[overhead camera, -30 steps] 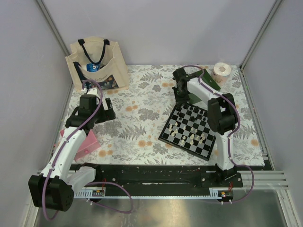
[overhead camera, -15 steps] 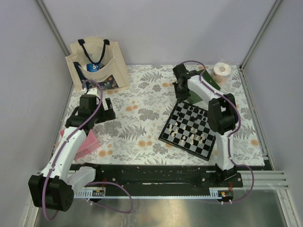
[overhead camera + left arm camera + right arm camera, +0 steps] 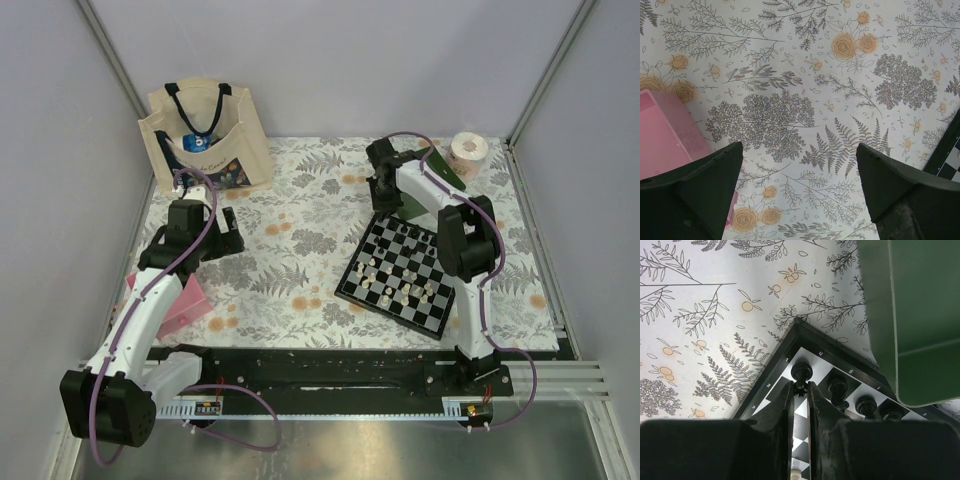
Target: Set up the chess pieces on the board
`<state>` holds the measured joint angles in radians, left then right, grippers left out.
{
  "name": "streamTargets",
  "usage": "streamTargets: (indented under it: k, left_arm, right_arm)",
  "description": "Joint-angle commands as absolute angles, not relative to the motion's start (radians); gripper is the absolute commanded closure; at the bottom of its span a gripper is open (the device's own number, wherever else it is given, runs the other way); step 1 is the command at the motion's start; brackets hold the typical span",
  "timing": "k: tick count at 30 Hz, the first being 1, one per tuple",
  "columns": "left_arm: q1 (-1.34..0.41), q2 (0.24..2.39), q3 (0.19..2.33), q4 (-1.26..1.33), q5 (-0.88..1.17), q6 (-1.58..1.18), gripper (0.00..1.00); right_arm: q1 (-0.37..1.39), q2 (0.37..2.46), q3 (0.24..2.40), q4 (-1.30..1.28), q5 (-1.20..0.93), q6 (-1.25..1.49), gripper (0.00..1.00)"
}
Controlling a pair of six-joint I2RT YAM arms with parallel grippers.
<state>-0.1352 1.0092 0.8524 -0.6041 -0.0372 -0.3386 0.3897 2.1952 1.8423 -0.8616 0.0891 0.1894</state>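
Note:
The board (image 3: 398, 268) lies at the right of the table, with cream and black chess pieces (image 3: 405, 291) scattered on it. My right gripper (image 3: 383, 206) is over the board's far corner. In the right wrist view my right gripper (image 3: 800, 389) is shut on a small black piece (image 3: 800, 388). It holds the piece by its top on the corner square. More black pieces (image 3: 838, 385) stand along that edge of the board (image 3: 771, 382). My left gripper (image 3: 799, 146) is open and empty above the flowered cloth, at the left of the table in the top view (image 3: 225, 232).
A green tray (image 3: 920, 315) lies tilted just beyond the board's far corner. A paper roll (image 3: 468, 150) stands at the back right and a tote bag (image 3: 205, 135) at the back left. A pink box (image 3: 665, 135) lies beside my left gripper.
My right wrist has shifted slightly near the board's far corner. The left arm has not moved.

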Motion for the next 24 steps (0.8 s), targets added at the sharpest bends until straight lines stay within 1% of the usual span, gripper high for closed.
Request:
streamTargets:
  k: [1,5,11,16,19,22,24]
  left_arm:
    - [-0.132,1.006,0.894,-0.58,-0.034,-0.327,0.01]
    - [-0.132,1.008,0.896,-0.578,-0.034,-0.328,0.01]
    - [-0.132,1.009,0.896,-0.581,-0.034,-0.328,0.01]
    - [-0.132,1.012,0.896,-0.58,-0.032,-0.328,0.01]
    - [-0.132,1.012,0.897,-0.58,-0.031,-0.328,0.01]
    - [-0.132,1.012,0.897,-0.58,-0.031,-0.328,0.01]
    - [-0.132,1.011,0.899,-0.58,-0.031,-0.327,0.01]
  right_arm:
    - [0.38,2.195,1.856,-0.856,0.101,0.198,0.88]
    - [0.379,2.166,1.835,-0.847,0.1,0.196,0.86]
    - [0.376,2.189,1.841,-0.851,0.087,0.196,0.84]
    - [0.376,2.191,1.833,-0.853,0.081,0.201,0.78]
    - [0.376,2.191,1.838,-0.854,0.077,0.196,0.7]
    - [0.376,2.192,1.844,-0.857,0.074,0.193,0.69]
    - [0.376,2.191,1.85,-0.861,0.075,0.195,0.66]
